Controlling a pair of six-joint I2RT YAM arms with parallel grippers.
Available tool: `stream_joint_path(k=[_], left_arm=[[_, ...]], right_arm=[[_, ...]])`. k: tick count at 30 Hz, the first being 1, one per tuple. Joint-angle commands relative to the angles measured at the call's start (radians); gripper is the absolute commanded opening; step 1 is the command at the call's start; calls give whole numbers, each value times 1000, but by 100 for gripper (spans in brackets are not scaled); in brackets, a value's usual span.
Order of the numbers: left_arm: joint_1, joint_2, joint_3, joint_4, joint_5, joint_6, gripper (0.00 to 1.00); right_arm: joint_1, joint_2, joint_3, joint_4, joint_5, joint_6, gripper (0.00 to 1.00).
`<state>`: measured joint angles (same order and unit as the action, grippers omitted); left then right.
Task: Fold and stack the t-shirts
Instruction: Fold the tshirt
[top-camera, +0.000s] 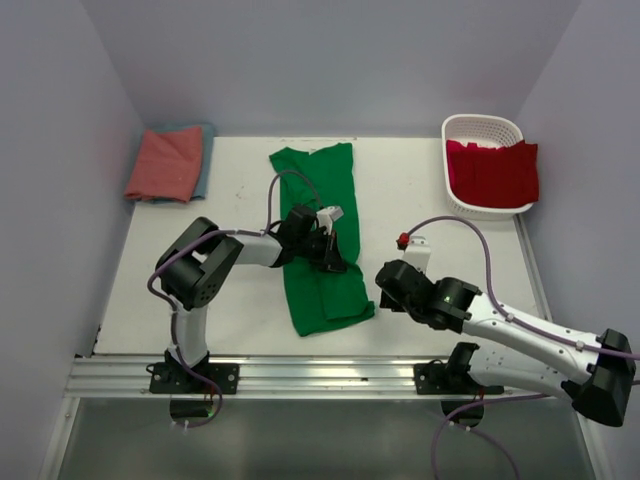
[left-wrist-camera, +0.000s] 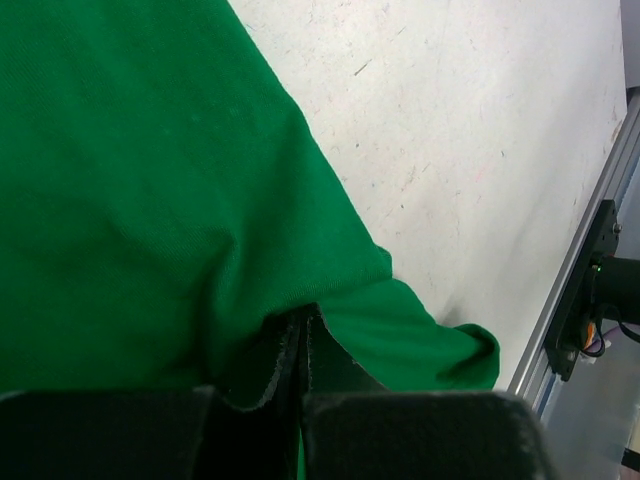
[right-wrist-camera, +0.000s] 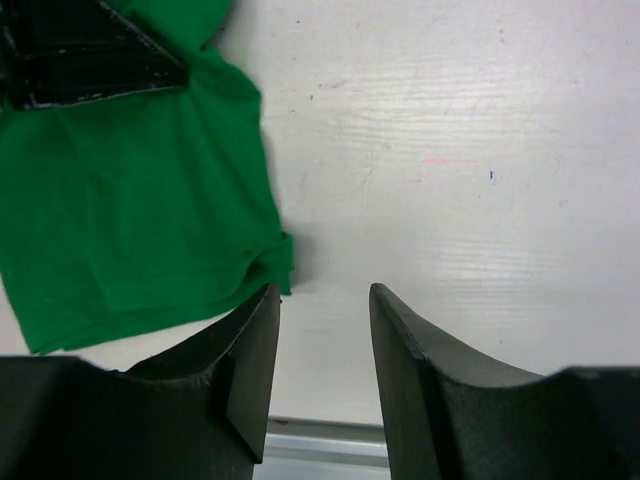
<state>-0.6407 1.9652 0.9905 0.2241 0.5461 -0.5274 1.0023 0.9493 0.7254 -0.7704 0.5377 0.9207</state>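
- The green t-shirt (top-camera: 315, 190) lies as a long folded strip in the middle of the worktop (top-camera: 420, 190), running from the far side toward the near edge.
- From above, the left pincer (top-camera: 335, 255) sits on the strip's right edge about halfway along. That view does not show how its jaws stand.
- The left wrist view does show it. The two black fingers are together, clamped on a ridge of green cloth that puckers up between them. Bare worktop and the metal rail (left-wrist-camera: 580, 270) lie to the right.
- The right pincer (right-wrist-camera: 322, 300) is seen best from its own wrist camera. Its jaws are apart over bare worktop, just right of the shirt's near right corner and not touching the cloth.
- That same view catches the left arm's black fingers at the top left, on the green cloth.
- Only the overhead view shows the rest. A red t-shirt (top-camera: 495, 172) is draped in the white basket (top-camera: 480, 125) at the far right.
- A salmon-pink t-shirt (top-camera: 165, 160) lies folded on a teal-blue t-shirt (top-camera: 206, 160) at the far left corner.
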Motion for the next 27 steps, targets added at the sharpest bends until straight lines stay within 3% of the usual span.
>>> stream_joint_path(k=[1, 10, 18, 23, 26, 27], left_arm=[[12, -2, -44, -80, -52, 72, 0], [13, -26, -65, -86, -38, 87, 0], [-2, -241, -108, -65, -15, 87, 0], [-37, -515, -156, -124, -69, 58, 21], [-40, -682, -248, -196, -158, 18, 35], [-42, -719, -306, -216, -184, -3, 36]], right_arm=[[-59, 37, -35, 138, 12, -104, 44], [-106, 180, -122, 437, -166, -187, 41], [-113, 269, -124, 554, -281, -235, 43], [-113, 270, -135, 548, -335, -223, 45], [-113, 252, -156, 540, -360, -206, 46], [-113, 249, -159, 540, -369, -203, 46]])
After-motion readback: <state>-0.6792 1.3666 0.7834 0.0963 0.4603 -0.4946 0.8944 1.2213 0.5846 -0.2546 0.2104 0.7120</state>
